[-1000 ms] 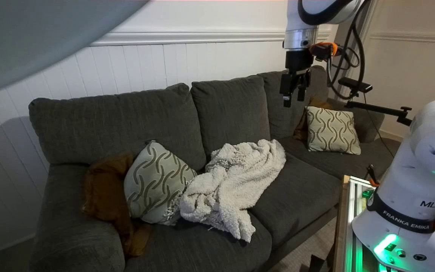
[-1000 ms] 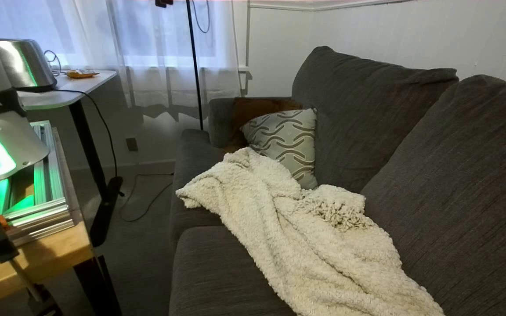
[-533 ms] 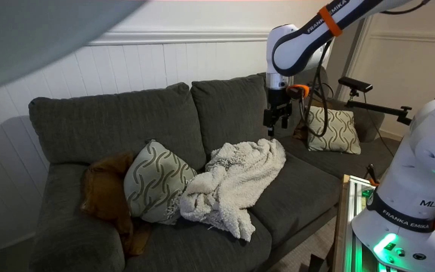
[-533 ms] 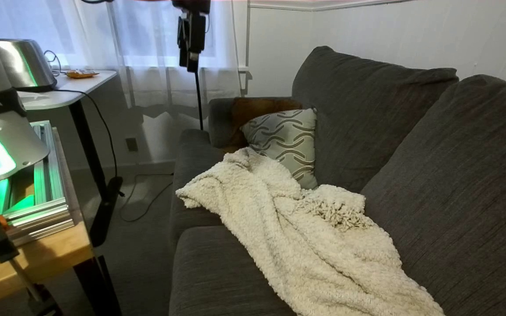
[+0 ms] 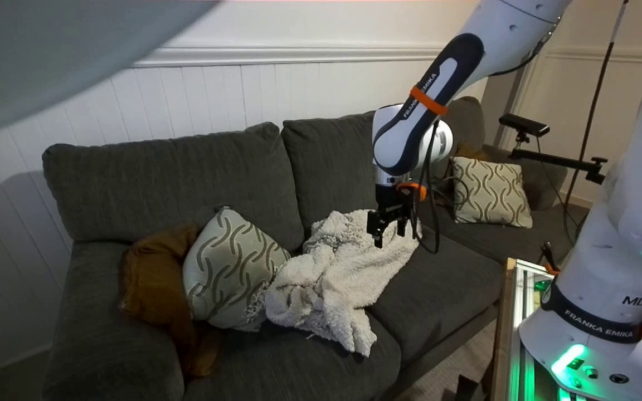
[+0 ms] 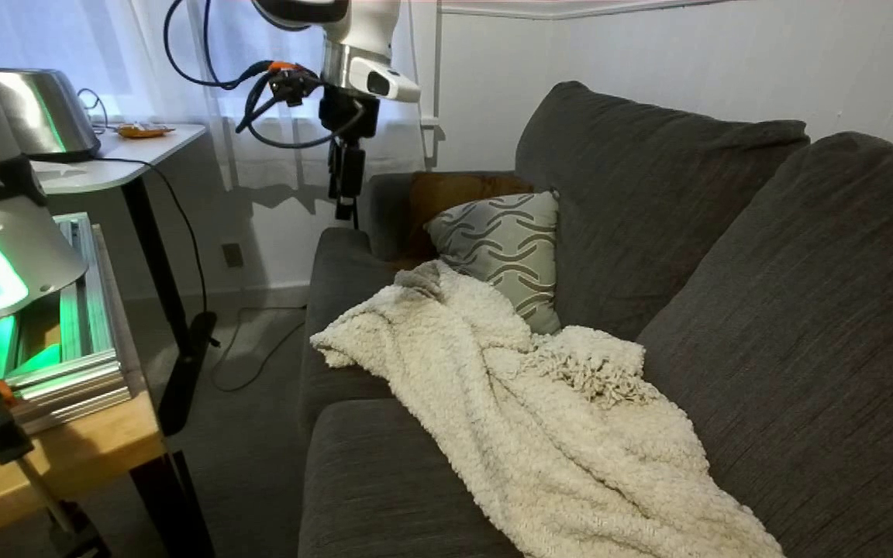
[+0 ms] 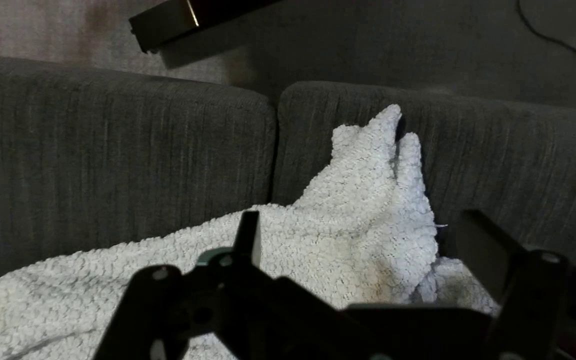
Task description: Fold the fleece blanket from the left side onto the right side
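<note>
The fleece blanket (image 5: 349,278) is a rumpled cream heap on the middle of the dark grey sofa in an exterior view. In an exterior view, the blanket (image 6: 539,434) stretches along the seat with a fringed part on top. My gripper (image 5: 390,236) points down over the blanket's far part. In an exterior view, my gripper (image 6: 346,208) hangs apart from the blanket, above it. In the wrist view, my gripper's fingers (image 7: 360,220) are wide apart with nothing held between them. The blanket (image 7: 368,165) lies below them, a pointed fold reaching toward the seat's front edge.
A patterned pillow (image 5: 237,273) and an orange-brown plush thing (image 5: 159,289) lie beside the blanket. Another patterned pillow (image 5: 491,192) stands at the sofa's far end. The sofa backrest (image 5: 337,161) rises behind. A black camera bar (image 5: 560,161) sticks out near the robot base.
My gripper has come down and moved left in an exterior view, from high over the sofa's far end to well above the blanket. The blanket has not moved.
</note>
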Motion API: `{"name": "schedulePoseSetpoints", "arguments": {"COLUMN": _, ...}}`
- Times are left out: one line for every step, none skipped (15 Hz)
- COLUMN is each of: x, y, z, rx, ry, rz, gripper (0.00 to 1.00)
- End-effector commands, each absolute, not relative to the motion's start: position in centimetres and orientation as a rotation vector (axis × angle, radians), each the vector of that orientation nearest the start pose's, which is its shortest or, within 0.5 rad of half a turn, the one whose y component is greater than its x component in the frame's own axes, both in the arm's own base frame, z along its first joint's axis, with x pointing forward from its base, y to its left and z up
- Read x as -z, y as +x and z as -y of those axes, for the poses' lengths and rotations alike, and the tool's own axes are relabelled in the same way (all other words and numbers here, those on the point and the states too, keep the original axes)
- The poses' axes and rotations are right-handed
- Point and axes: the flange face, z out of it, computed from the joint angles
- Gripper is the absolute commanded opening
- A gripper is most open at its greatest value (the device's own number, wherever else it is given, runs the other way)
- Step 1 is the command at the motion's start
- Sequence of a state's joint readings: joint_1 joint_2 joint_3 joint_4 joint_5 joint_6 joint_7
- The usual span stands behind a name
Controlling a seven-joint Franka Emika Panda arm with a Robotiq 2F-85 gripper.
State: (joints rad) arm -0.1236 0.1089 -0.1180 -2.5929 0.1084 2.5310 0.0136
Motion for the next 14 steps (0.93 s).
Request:
{"name": "schedulePoseSetpoints", "arguments": {"x": -16.7, "y": 42.9, "z": 7.9, "rx": -0.207, "ry": -2.989, "rz": -0.566, "gripper": 1.0}}
{"name": "schedulePoseSetpoints", "arguments": {"x": -15.8, "y": 43.3, "z": 7.1, "rx": -0.207, "ry": -2.995, "rz": -0.551, "gripper": 1.0}}
{"name": "schedulePoseSetpoints", "arguments": {"x": -17.4, "y": 42.1, "z": 7.9, "rx": -0.223, "ry": -3.005, "rz": -0.545, "gripper": 1.0}}
{"name": "schedulePoseSetpoints", "arguments": {"x": -16.6, "y": 42.5, "z": 7.2, "rx": -0.223, "ry": -3.008, "rz": -0.533, "gripper": 1.0}}
{"name": "schedulePoseSetpoints", "arguments": {"x": -16.0, "y": 42.7, "z": 6.8, "rx": -0.228, "ry": -3.01, "rz": -0.525, "gripper": 1.0}}
{"name": "schedulePoseSetpoints", "arguments": {"x": -15.7, "y": 42.9, "z": 6.8, "rx": -0.23, "ry": -3.01, "rz": -0.524, "gripper": 1.0}}
{"name": "schedulePoseSetpoints", "arguments": {"x": -15.6, "y": 43.0, "z": 6.8, "rx": -0.23, "ry": -3.01, "rz": -0.525, "gripper": 1.0}}
{"name": "schedulePoseSetpoints", "arguments": {"x": -15.6, "y": 43.1, "z": 6.9, "rx": -0.227, "ry": -3.01, "rz": -0.527, "gripper": 1.0}}
{"name": "schedulePoseSetpoints", "arguments": {"x": -15.7, "y": 43.2, "z": 6.9, "rx": -0.224, "ry": -3.01, "rz": -0.527, "gripper": 1.0}}
{"name": "schedulePoseSetpoints", "arguments": {"x": -15.7, "y": 43.3, "z": 6.9, "rx": -0.222, "ry": -3.01, "rz": -0.528, "gripper": 1.0}}
{"name": "schedulePoseSetpoints", "arguments": {"x": -15.7, "y": 43.3, "z": 6.9, "rx": -0.221, "ry": -3.01, "rz": -0.528, "gripper": 1.0}}
{"name": "schedulePoseSetpoints", "arguments": {"x": -15.7, "y": 43.3, "z": 6.9, "rx": -0.221, "ry": -3.01, "rz": -0.528, "gripper": 1.0}}
{"name": "schedulePoseSetpoints", "arguments": {"x": -15.2, "y": 43.9, "z": 6.8, "rx": -0.268, "ry": -3.0, "rz": -0.545, "gripper": 1.0}}
{"name": "schedulePoseSetpoints", "arguments": {"x": -14.8, "y": 44.5, "z": 6.7, "rx": -0.237, "ry": -3.011, "rz": -0.545, "gripper": 1.0}}
